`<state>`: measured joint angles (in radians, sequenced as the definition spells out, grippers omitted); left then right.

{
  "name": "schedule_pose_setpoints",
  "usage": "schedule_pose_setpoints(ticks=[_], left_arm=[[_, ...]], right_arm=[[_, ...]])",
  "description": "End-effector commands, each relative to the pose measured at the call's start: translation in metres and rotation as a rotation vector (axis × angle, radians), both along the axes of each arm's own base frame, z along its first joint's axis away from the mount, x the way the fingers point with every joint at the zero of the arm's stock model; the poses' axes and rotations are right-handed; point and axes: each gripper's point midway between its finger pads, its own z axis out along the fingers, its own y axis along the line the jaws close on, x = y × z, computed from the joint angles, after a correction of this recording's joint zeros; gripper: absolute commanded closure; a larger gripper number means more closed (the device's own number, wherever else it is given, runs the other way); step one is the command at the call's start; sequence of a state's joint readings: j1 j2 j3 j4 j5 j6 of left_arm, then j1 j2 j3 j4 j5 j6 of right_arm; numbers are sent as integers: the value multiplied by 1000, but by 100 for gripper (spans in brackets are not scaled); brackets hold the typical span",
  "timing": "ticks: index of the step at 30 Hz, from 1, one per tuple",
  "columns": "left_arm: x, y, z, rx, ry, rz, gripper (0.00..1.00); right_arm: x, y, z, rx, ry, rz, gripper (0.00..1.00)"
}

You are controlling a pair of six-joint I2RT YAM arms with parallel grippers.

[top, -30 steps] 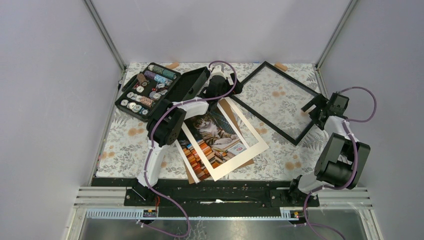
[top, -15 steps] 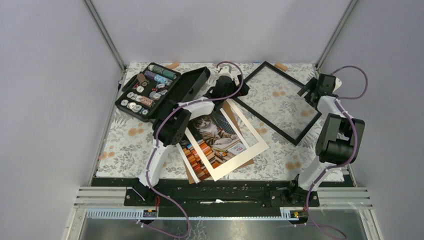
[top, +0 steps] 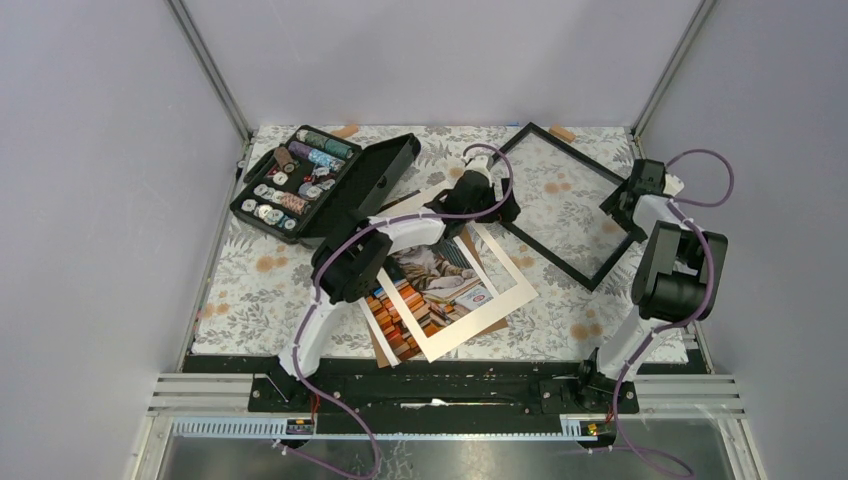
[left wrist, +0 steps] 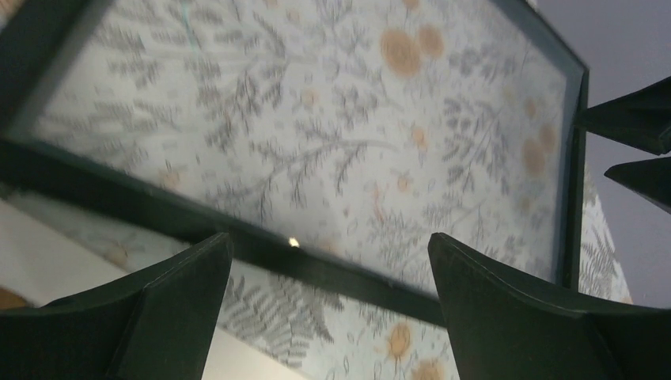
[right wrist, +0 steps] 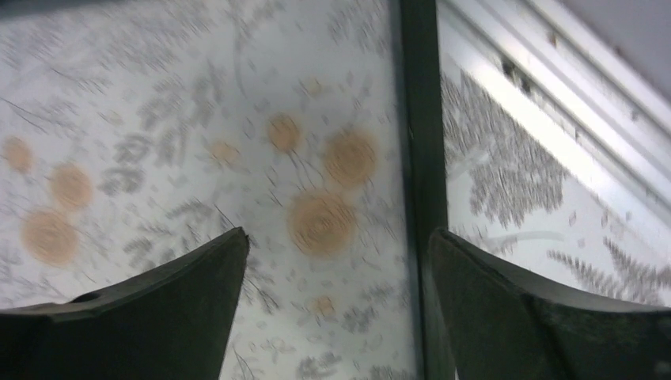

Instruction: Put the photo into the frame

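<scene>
Where frame (top: 560,205) edges run, left gripper (left wrist: 328,241), right gripper (right wrist: 339,233) gape above.

Lab: grey-walled robot enclosure (top: 100,200)

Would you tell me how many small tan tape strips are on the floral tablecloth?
2: one tan tape strip at the far edge behind the open black thread-spool case, the other beside the far corner of the thin black picture frame. More may be hidden.

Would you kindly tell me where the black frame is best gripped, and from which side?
The frame lies flat, so only its thin border can be pinched. Probably take the right-hand rail from above, jaws straddling the bar at the outer edge.
</scene>
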<state>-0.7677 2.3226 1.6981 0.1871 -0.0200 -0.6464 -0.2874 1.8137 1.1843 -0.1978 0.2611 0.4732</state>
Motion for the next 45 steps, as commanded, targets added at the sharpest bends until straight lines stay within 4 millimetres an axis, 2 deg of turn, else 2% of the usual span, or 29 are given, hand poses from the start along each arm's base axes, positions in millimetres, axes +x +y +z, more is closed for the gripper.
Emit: schedule_pose_setpoints(ticks=[1, 3, 6, 8, 9, 12, 15, 16, 20, 23, 25, 27, 31, 34, 40, 42, 45], left_arm=[[-24, -1, 72, -84, -53, -51, 1], [-38, 4, 77, -83, -47, -61, 1], [-61, 20, 88, -91, -32, -70, 1], [-75, 35, 102, -98, -35, -66, 1], [-82, 44, 101, -86, -21, -60, 1], [-110, 62, 121, -115, 40, -63, 1], [-150, 66, 156, -200, 59, -162, 1], [-164, 71, 174, -226, 49, -185, 1], [-223, 85, 211, -279, 79, -339, 1], [-267, 105, 245, -276, 59, -498, 1], [-284, 125, 264, -218, -12, -547, 1], [-284, 149, 279, -132, -117, -511, 1], [-261, 191, 299, 17, -307, -337, 1], [-240, 211, 291, 76, -369, -199, 1], [-232, 223, 264, 111, -411, -133, 1], [-233, 220, 259, 114, -414, -141, 1], [-234, 215, 250, 119, -408, -158, 1]], right_arm=[[-27, 23, 15, 91, -26, -12, 18], [-37, 45, 19, 106, -11, 71, 19], [-50, 83, 31, 136, -5, 289, 17], [-57, 102, 37, 153, -15, 399, 14], [-60, 111, 40, 159, -13, 454, 14], [-71, 133, 46, 162, 41, 534, 18], [-77, 150, 50, 160, 100, 610, 21], [-78, 155, 53, 157, 115, 637, 21], [-76, 176, 60, 199, 177, 730, 21], [-72, 197, 60, 268, 182, 783, 24], [-70, 195, 57, 254, 203, 771, 28], [-67, 190, 52, 227, 227, 757, 30], [-57, 196, 37, 185, 303, 774, 33], [-51, 198, 26, 126, 371, 780, 33], [-49, 192, 8, 67, 460, 779, 45], [-51, 190, 3, 55, 493, 779, 50], [-57, 187, -2, 34, 522, 786, 52]])
